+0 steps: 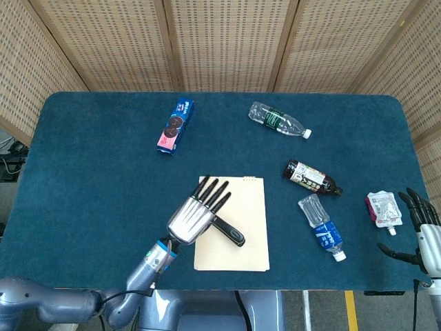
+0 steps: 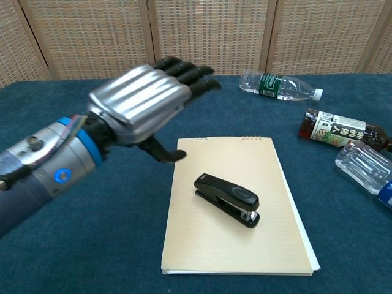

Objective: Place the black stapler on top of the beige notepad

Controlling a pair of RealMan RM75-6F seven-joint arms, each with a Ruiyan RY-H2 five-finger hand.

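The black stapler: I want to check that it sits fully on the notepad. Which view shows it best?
The chest view: the black stapler lies unobstructed in the middle of the beige notepad, clear of the left hand. The head view shows it small, with one end at the left hand.

Stapler (image 2: 227, 199) on notepad (image 2: 236, 245), bottles (image 1: 320, 221) rightward

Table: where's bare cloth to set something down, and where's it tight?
Free: the left stretch of the table, left of the cookie box and left hand; also the middle between cookie box, clear bottle and notepad. Crowded: right side, where the dark bottle, blue-label bottle, pouch and right hand cluster.
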